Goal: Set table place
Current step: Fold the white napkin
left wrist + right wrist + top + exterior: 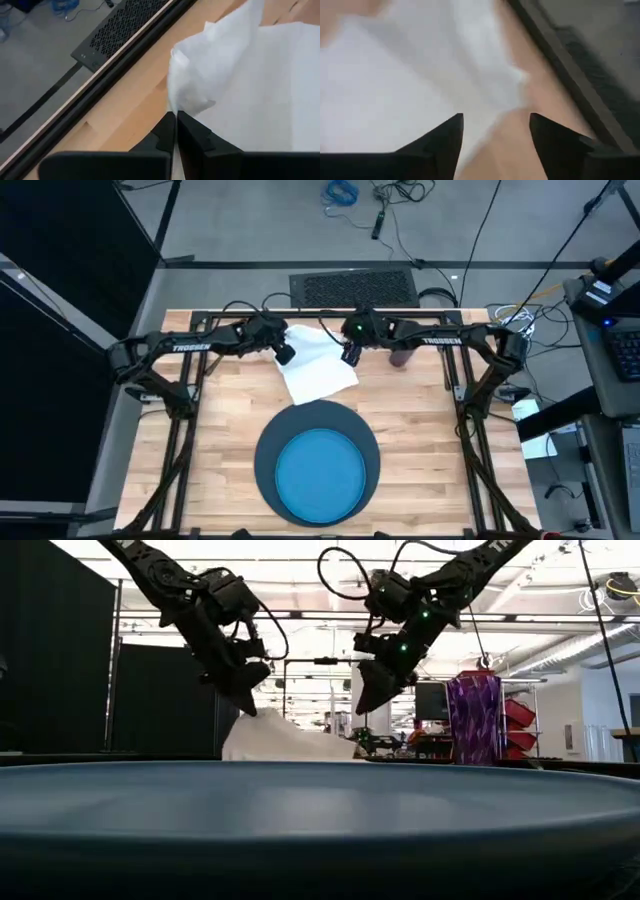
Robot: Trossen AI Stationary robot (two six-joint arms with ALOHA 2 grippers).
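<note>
— High view first: where is my napkin (318,365)?
— Near the table's (420,410) far edge, behind the blue plate (322,473) on its dark mat (268,455).
— My grippers?
— Left gripper (174,131) pinches the napkin's corner, lifting it. Right gripper (495,131) hangs over it, fingers apart.

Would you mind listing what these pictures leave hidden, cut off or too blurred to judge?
- Fork, knife, spoon: visible in no view.
- Napkin: its top edge is covered by both arms in the high view; the right wrist view blurs it.
- Purple cup: mostly under the right arm from above.
- Mat and plate: whole in the high view.
- Left claw: shut on a napkin corner.
- Right claw: open.
</note>
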